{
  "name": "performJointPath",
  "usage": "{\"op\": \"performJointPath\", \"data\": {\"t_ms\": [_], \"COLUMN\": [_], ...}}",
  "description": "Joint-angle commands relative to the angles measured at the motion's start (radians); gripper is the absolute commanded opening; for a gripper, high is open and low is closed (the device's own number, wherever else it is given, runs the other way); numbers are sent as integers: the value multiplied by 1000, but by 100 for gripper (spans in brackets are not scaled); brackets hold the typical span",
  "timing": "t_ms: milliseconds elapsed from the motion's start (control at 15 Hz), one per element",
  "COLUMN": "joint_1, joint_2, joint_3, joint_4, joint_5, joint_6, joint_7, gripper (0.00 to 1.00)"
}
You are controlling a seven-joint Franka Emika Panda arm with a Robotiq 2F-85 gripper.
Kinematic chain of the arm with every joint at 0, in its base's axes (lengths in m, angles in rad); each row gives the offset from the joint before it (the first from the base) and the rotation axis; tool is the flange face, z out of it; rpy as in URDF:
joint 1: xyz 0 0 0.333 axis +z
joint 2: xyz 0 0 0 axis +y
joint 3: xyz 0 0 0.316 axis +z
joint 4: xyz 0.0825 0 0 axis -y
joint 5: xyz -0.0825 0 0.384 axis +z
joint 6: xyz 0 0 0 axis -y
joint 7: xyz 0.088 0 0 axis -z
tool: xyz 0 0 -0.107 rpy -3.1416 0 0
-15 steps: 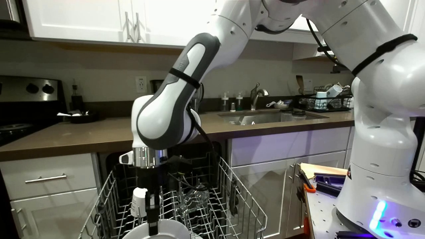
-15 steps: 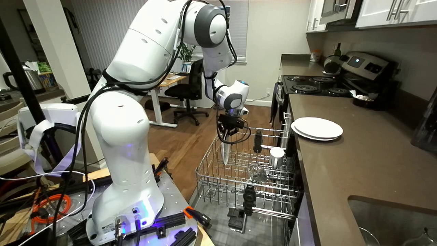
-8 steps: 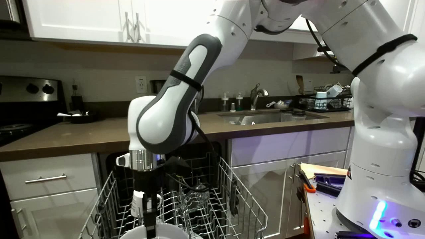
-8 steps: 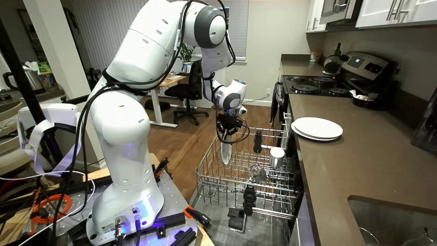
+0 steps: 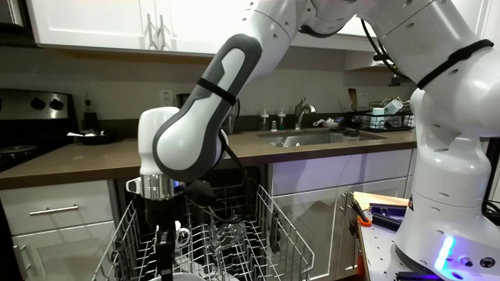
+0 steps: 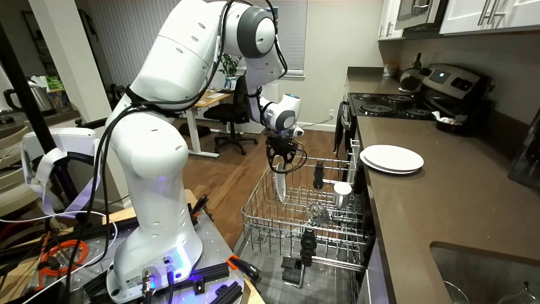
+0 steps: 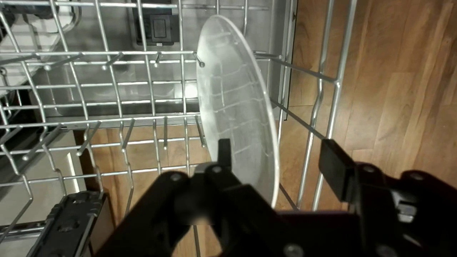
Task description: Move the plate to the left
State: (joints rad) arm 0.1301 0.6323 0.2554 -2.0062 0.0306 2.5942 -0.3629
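The white plate [image 7: 237,92] stands on edge in the dishwasher's upper rack, leaning slightly, with wire tines along one face. In the wrist view my gripper [image 7: 276,153] is open, its two black fingers wide apart. The plate's near rim runs down between them; one finger overlaps its face in the picture, the other is well clear. Whether the fingertips still reach below the rim I cannot tell. An exterior view has the gripper [image 6: 287,164] just over the top of the plate [image 6: 280,185]. Only the plate's top edge [image 5: 181,277] shows at the bottom of an exterior view.
The wire rack [image 6: 303,215] also holds a white mug [image 6: 341,195] and a clear glass [image 6: 317,212]. Flat white plates [image 6: 392,158] lie stacked on the counter [image 6: 447,198] beside it. The rack's side wires [image 7: 337,82] run close to the gripper's outer finger.
The gripper was shut on the plate's rim and has opened, letting it go. My arm has shifted toward the stove side and slightly upward; the plate stays in the rack, tilted a little differently.
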Motion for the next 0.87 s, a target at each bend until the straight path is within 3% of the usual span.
{"op": "performJointPath", "data": {"t_ms": [0, 267, 667, 800], "joint_1": [14, 13, 19, 0], "joint_2": [-68, -133, -216, -174], "joint_3": [-21, -38, -68, -50], "joint_4": [-23, -47, -73, -35], "joint_5": [-33, -39, -52, -25], "joint_6": [-29, -31, -163, -147], "joint_7": [62, 79, 108, 70], "gripper": [96, 100, 100, 100]}}
